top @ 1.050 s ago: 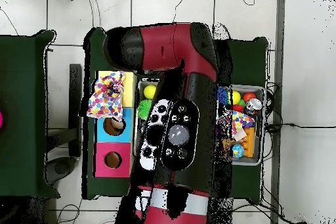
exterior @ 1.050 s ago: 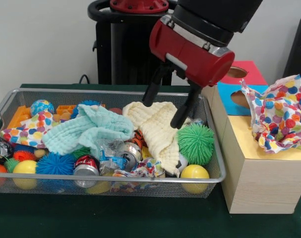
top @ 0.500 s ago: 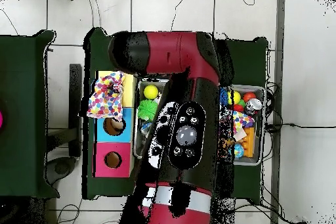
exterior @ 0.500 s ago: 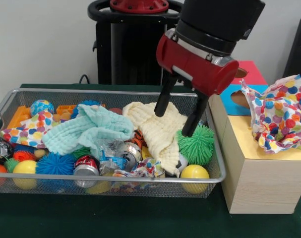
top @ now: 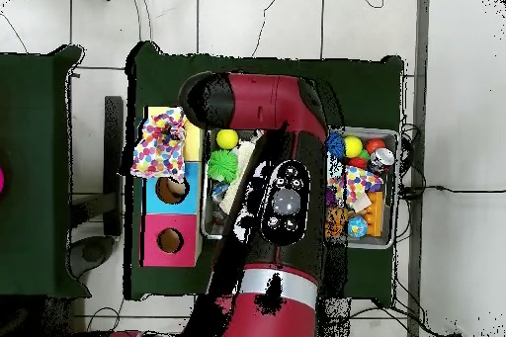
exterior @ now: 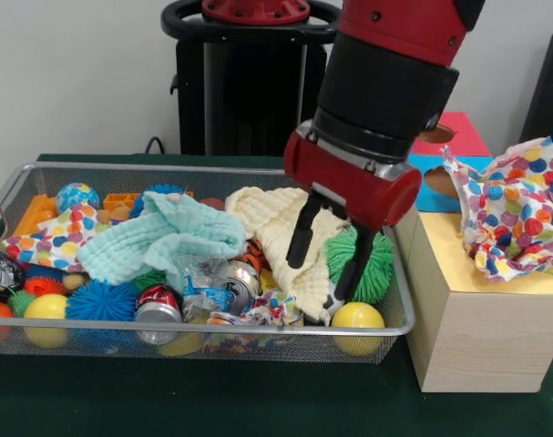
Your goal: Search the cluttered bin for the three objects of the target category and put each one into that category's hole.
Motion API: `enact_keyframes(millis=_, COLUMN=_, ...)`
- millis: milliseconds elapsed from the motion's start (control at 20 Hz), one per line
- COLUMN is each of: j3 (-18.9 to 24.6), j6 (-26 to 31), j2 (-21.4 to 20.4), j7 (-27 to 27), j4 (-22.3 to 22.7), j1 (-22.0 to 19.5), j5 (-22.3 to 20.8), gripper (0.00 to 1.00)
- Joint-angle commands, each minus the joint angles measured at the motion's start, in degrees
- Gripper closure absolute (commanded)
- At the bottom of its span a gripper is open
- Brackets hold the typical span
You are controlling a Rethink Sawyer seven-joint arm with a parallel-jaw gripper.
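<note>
At the left end of the wire bin point(exterior: 12, 182), small toys lie heaped against the mesh wall: an orange block point(exterior: 35, 211), a patterned ball point(exterior: 76, 196), a dotted cloth point(exterior: 53, 238), a yellow ball point(exterior: 46, 307) and a spiky blue ball point(exterior: 103, 300). They sit loose and overlapping, which is why anything wanted has to be dug for. A mint towel point(exterior: 167, 237) is draped over the middle of the heap and hides whatever is under it. Below it, crushed cans point(exterior: 158, 305) lie on their sides among crumpled wrapping.

A cream towel point(exterior: 281, 232) hangs over the pile toward the right end. The end effector point(exterior: 329, 262) is above the bin here, its two dark fingers point(exterior: 299, 244) spread apart and holding nothing, one over the cream towel and the other over the spiky green ball point(exterior: 363, 259). That straddle suggests it is lining up on the fold of towel at the ball's edge, though which of the two it is after cannot be told. A second yellow ball point(exterior: 358, 316) rests in the corner just below.

Right of the bin, on the green surface point(exterior: 258, 401), stands the wooden box point(exterior: 458, 319). Another dotted cloth point(exterior: 513, 214) lies crumpled on its yellow section, covering any hole there; the blue hole point(top: 172, 191) and red hole point(top: 170, 241) are open. If cloth is the target, I judge one piece delivered or nearly so, with more remaining in the bin.
</note>
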Motion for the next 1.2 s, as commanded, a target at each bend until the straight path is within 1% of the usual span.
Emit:
enact_keyframes(millis=50, j3=5.76, j6=-4.48, j2=3.58, j7=9.84, j4=10.96, j1=-1.52, j5=3.61, gripper=0.0)
enact_keyframes(millis=150, j3=7.17, j6=-5.46, j2=4.0, j7=8.64, j4=11.76, j1=-2.45, j5=5.05, gripper=0.0)
enact_keyframes(millis=200, j3=8.32, j6=-6.06, j2=3.99, j7=6.99, j4=12.4, j1=-3.26, j5=5.59, gripper=0.0)
enact_keyframes(millis=300, j3=11.55, j6=-6.5, j2=4.16, j7=2.26, j4=12.7, j1=-5.54, j5=6.32, gripper=0.0)
enact_keyframes(millis=400, j3=15.13, j6=-6.53, j2=3.71, j7=-3.49, j4=13.2, j1=-8.07, j5=6.01, gripper=0.0)
enact_keyframes(millis=550, j3=18.88, j6=-3.37, j2=1.96, j7=-10.38, j4=13.36, j1=-11.16, j5=4.96, gripper=0.0)
enact_keyframes(millis=700, j3=22.32, j6=-0.94, j2=1.28, j7=-14.08, j4=13.22, j1=-13.47, j5=3.66, gripper=0.0)
enact_keyframes(millis=900, j3=26.12, j6=2.31, j2=1.39, j7=-18.1, j4=11.8, j1=-15.84, j5=1.5, gripper=0.0)
enact_keyframes(millis=1000, j3=28.24, j6=3.62, j2=1.9, j7=-20.02, j4=10.86, j1=-17.05, j5=0.58, gripper=0.0)
enact_keyframes(millis=1200, j3=30.92, j6=7.28, j2=3.01, j7=-23.64, j4=7.34, j1=-18.37, j5=-1.14, gripper=0.0)
